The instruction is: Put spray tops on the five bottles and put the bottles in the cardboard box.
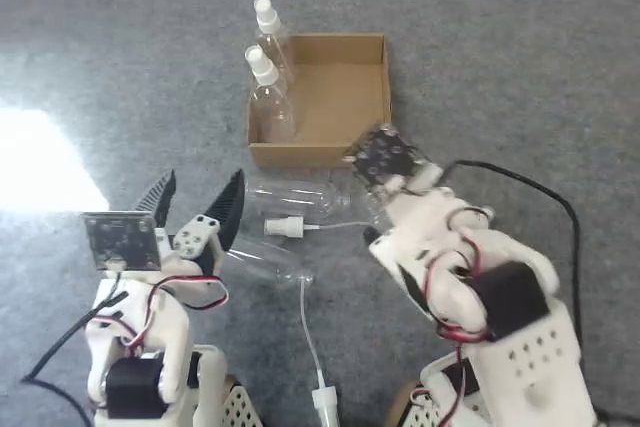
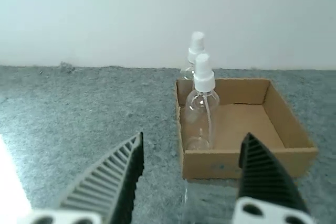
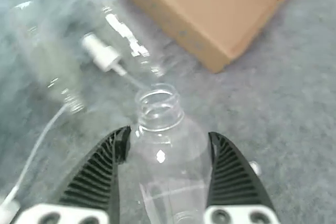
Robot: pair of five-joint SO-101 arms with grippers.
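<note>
Step in hand, judged: capping. Right pincer (image 3: 168, 136) is clenched on an uncapped bottle (image 3: 157, 108) just in front of the cardboard box (image 1: 340, 97). Left pincer (image 1: 204, 179) is released, near the box's front. Next move: left takes the bottle, then right takes the loose spray top (image 1: 285, 227) and threads its tube into the neck.

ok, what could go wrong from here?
The uncapped bottle in the right gripper is smooth; it may twist when a top is pushed on. The lying bottle nearest the cardboard box could roll if nudged. The spray top beside it has a long thin tube that could miss the neck.
</note>
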